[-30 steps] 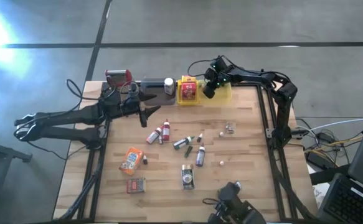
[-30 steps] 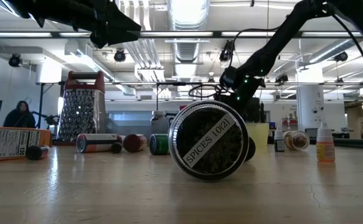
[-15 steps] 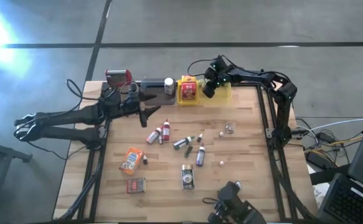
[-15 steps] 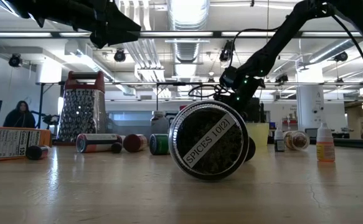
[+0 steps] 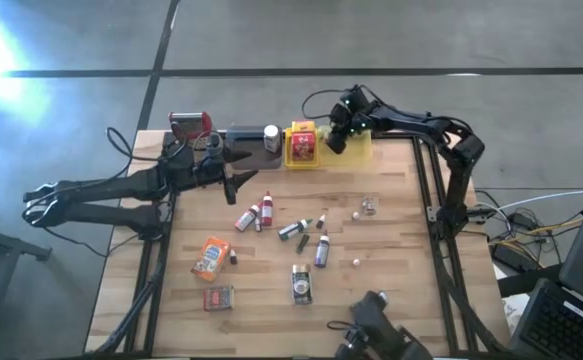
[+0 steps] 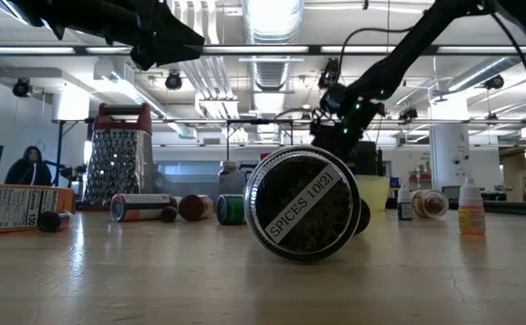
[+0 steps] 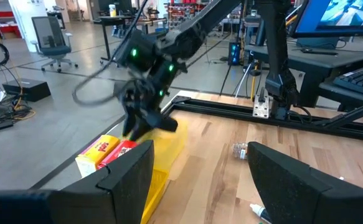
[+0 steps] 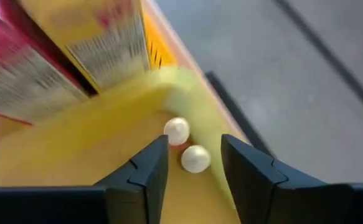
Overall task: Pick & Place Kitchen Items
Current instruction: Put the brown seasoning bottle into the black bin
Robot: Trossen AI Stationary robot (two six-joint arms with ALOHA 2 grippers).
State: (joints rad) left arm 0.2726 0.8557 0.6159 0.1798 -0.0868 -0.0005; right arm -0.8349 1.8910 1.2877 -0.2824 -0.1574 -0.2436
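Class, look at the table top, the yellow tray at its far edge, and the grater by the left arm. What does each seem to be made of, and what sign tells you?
Table top: probably wood, matte; pale planks with visible seams and grain.
Yellow tray: likely plastic; smooth, evenly coloured, softly glossy.
Grater: apparently metal; shiny perforated face under a red top.

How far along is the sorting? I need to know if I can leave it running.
Early. Done: two boxes sit in the yellow basket and two small white balls in the pale yellow tray beside it. In hand: nothing; the right gripper hangs open over that tray, and the left gripper waits open near the grey tray. Left: bottles, packets and a tin lie loose on the table.
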